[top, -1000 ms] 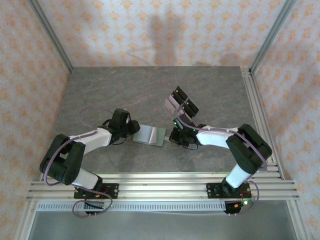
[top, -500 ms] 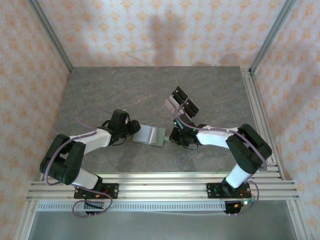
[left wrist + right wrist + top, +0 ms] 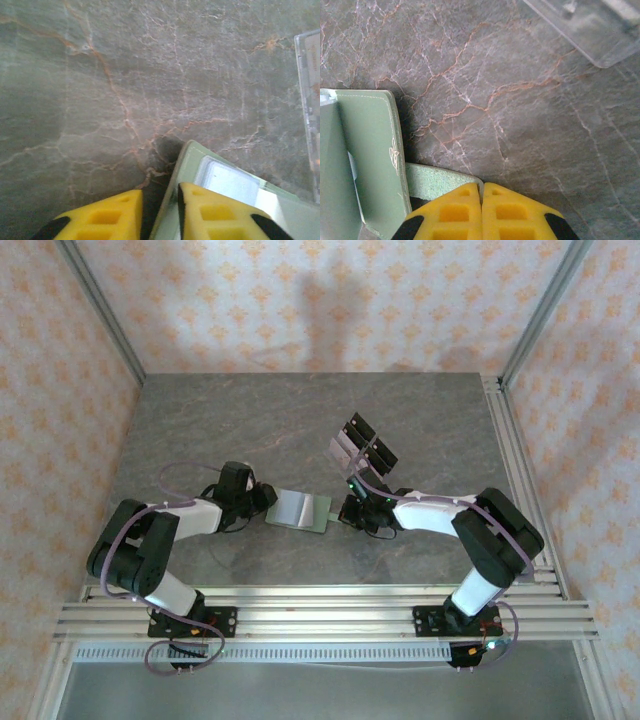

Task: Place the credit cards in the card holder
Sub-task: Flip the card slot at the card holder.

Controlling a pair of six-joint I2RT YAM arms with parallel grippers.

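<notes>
Your card holder lies open and flat on the bench, between the two arms. Your left claw is down low at the holder's left edge. Its yellow fingers stand a little apart, with that edge in the gap, but you cannot tell if they pinch it. One finger sits over the holder, next to a pale, shiny flat piece inside it. Your right claw is closed tight, with its tips right at the little green tab on the holder's other side. A clear tray sits just behind that arm, apart from the holder.
</notes>
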